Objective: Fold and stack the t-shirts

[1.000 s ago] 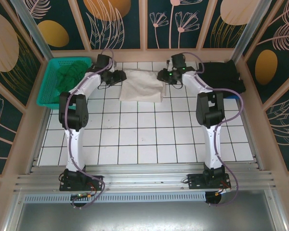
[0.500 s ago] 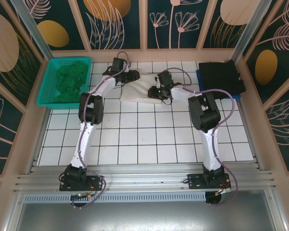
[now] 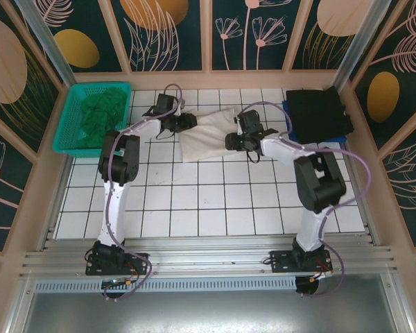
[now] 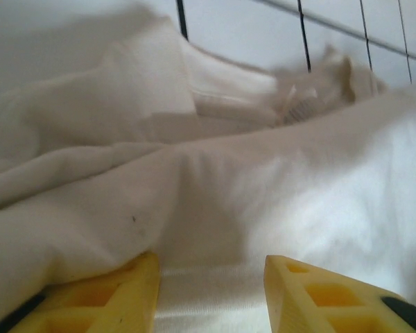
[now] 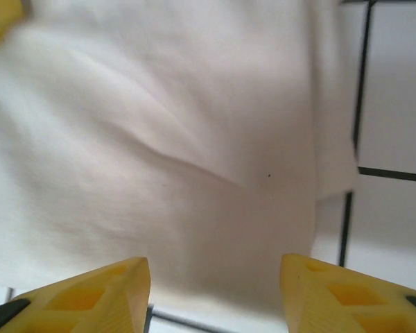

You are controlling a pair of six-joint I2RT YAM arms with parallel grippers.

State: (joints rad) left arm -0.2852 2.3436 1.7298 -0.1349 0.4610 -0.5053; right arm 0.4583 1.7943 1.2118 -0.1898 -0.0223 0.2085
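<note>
Top camera overhead, far; both wrist cameras close, sharing cream t-shirt point(image 3: 206, 129).

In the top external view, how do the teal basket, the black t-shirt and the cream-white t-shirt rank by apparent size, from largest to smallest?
1. teal basket, clearly the largest.
2 and 3, not ranked: black t-shirt and cream-white t-shirt. The areas they cover look about alike.

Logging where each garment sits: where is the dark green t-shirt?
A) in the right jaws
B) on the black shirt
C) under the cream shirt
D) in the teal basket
D: the dark green t-shirt lies bunched inside the teal basket at the far left, apart from the cream t-shirt mid-table.
</note>
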